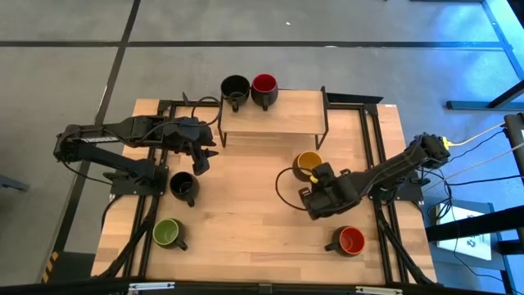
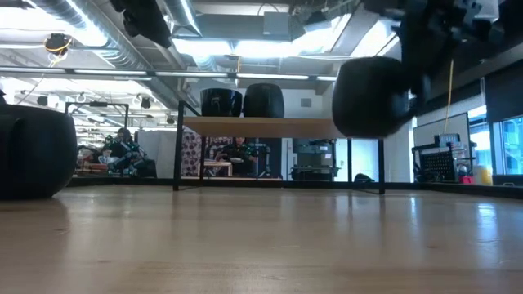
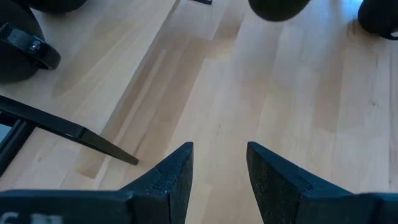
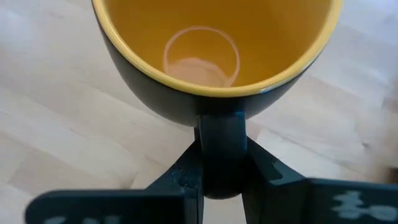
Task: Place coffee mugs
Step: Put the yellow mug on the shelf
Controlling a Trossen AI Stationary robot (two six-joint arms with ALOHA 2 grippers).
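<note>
1. High view: the right gripper (image 1: 315, 176) is seen closed on the handle of the yellow mug (image 1: 307, 163), which sits right of the table's (image 1: 246, 205) centre, just off the right leg of the raised shelf (image 1: 274, 123). The left gripper (image 1: 202, 156) is found by the shelf's left leg, parted and holding nothing, with a black mug (image 1: 182, 186) at its seven o'clock. On the shelf a second black mug (image 1: 235, 88) and the dark red mug (image 1: 264, 85) are stood touching. The green mug (image 1: 167, 233) is placed at eight o'clock from the table centre, the orange-red mug (image 1: 350, 241) at four o'clock.

2. Low view: the yellow mug (image 2: 372, 95) is shown lifted clear of the table top, at shelf height. The two shelf mugs (image 2: 243, 101) are seen side by side on the shelf board (image 2: 261, 126). A dark mug (image 2: 37, 151) is seen resting on the table at nine o'clock.

3. Left wrist view: the left gripper's fingers (image 3: 177, 174) are held apart over bare wood, nothing between them.

4. Right wrist view: the mug's handle (image 4: 222, 146) is pinched between the right gripper's fingers (image 4: 273, 177), narrowed to the handle's width; the yellow inside is seen empty.
</note>
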